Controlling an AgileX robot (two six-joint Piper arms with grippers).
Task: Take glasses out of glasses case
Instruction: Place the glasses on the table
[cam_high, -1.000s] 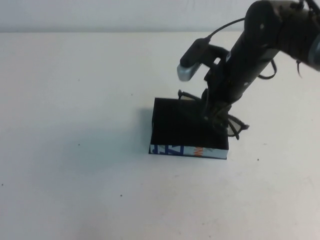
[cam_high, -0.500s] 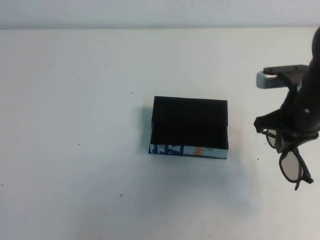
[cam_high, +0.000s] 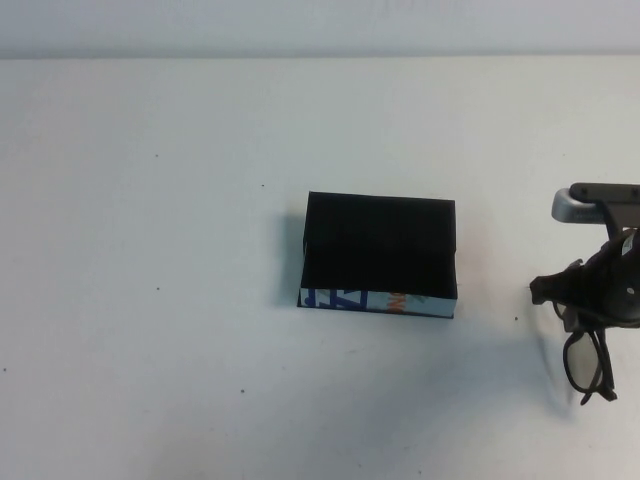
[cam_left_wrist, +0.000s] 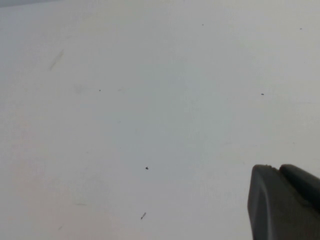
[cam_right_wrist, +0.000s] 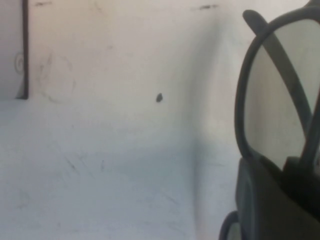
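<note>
The glasses case (cam_high: 380, 245) sits in the middle of the table, black on top, with its white printed side wall (cam_high: 375, 300) facing me. My right gripper (cam_high: 600, 300) is at the far right edge of the high view, well to the right of the case, shut on the glasses (cam_high: 585, 360). They hang below it with one lens toward the table's near side. In the right wrist view a greyish lens of the glasses (cam_right_wrist: 280, 100) stands just past the right gripper (cam_right_wrist: 280, 200). My left gripper (cam_left_wrist: 277, 170) shows only in the left wrist view, shut and empty over bare table.
The white table (cam_high: 150, 250) runs to a pale back wall along the far edge. Only small dark specks lie on it around the case. The left arm is out of the high view.
My right gripper has carried the glasses from the case's right edge out to the far right of the table and a little nearer. The case has not moved.
</note>
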